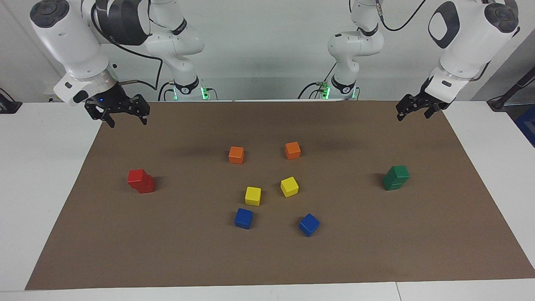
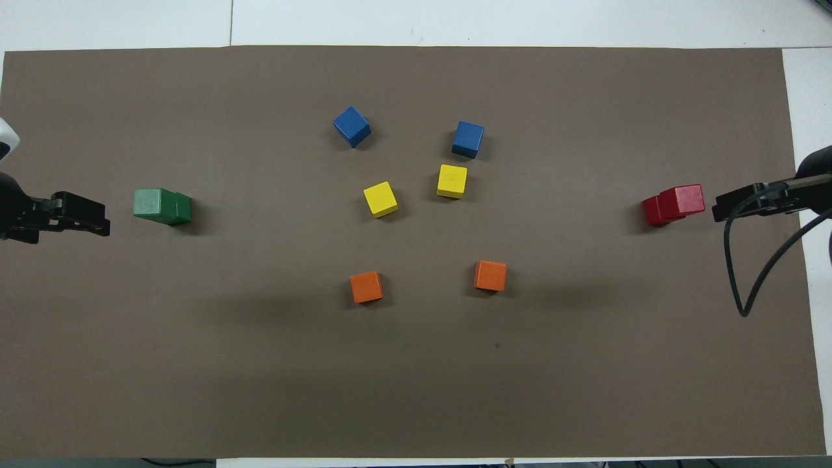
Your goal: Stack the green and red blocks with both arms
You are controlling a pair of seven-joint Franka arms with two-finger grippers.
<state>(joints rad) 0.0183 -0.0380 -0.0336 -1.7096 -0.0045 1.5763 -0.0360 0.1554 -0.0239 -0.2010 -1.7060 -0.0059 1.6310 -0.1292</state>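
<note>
Red blocks (image 1: 141,181): two, sitting one on the other toward the right arm's end of the tabletop (image 1: 42,138), the top cube resting skewed and overhanging the lower.

Green blocks (image 1: 395,177): two, likewise sitting stacked toward the left arm's end, the upper cube lying offset from the lower.

Task standing: both stacks are looking built; judging by this, the stacking is reading as done, with nothing remaining but the arms pulling clear.

Right hand (image 1: 124,118): hanging empty in the air over the middle of the mat's right end, fingers spread, grasping nothing, well apart from the red stack.

Left hand (image 1: 411,110): hanging empty over the middle of the mat's left end, well apart from the green stack; its fingers are spread.

Others lying untouched mid-mat (image 1: 334,259): two orange cubes (image 1: 236,154), two yellow cubes (image 1: 253,195), two blue cubes (image 1: 243,218).

Hard to make out: how far each upper cube is overhanging; in the overhead view the hands are showing only partly at the frame's edges, the arms being cut off.
</note>
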